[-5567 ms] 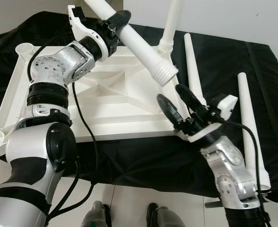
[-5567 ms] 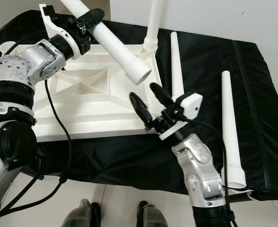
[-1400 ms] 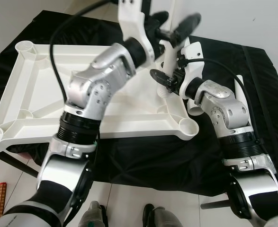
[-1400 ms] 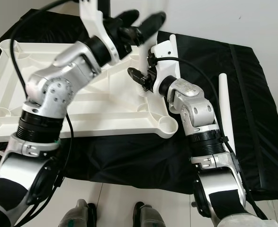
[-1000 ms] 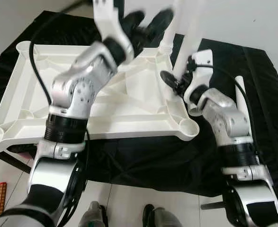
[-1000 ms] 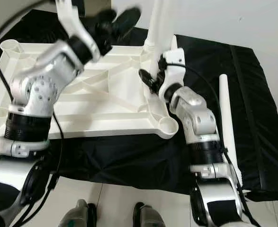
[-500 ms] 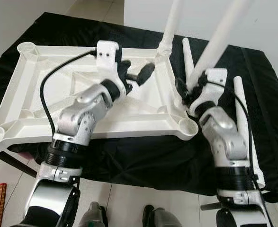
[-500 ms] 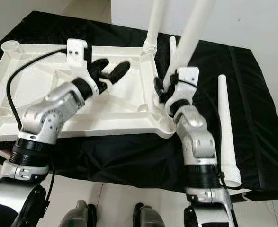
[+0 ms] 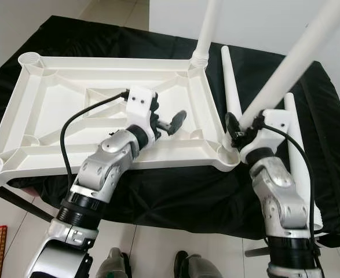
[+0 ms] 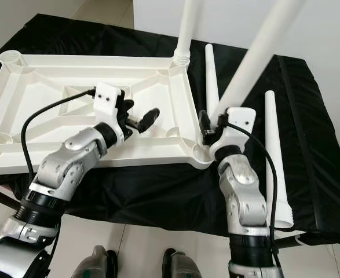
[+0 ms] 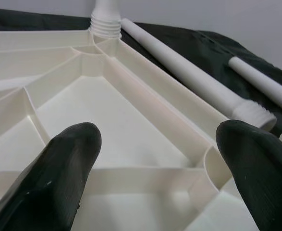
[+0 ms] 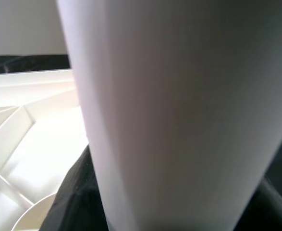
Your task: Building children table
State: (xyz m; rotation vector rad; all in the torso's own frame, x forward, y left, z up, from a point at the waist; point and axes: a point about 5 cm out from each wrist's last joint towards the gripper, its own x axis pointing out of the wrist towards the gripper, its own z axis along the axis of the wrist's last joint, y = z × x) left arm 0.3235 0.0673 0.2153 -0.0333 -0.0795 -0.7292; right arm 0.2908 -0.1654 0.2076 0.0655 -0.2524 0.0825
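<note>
The white tabletop [image 9: 59, 136] lies upside down on a black cloth. One white leg [image 9: 206, 29] stands screwed into its far right corner. My right gripper [image 9: 237, 126] is shut on a second leg [image 9: 297, 55], which leans to the right with its lower end at the near right corner socket [image 9: 230, 155]. That leg [image 12: 179, 106] sits close in front of the right wrist camera, with dark fingers around its base. My left gripper [image 9: 168, 119] hovers open over the tabletop's ribs, holding nothing; its fingers [image 11: 59, 173] stand wide apart.
Two loose white legs [image 9: 230, 81] [image 9: 300, 156] lie on the black cloth [image 9: 332, 116] right of the tabletop. The cloth's front edge hangs just before my feet [image 9: 117, 263]. A white wall rises behind the table.
My left gripper has drawn back toward the tabletop's near edge, still open. My right gripper has come down and nearer with the leg, bringing its lower end to the near right corner.
</note>
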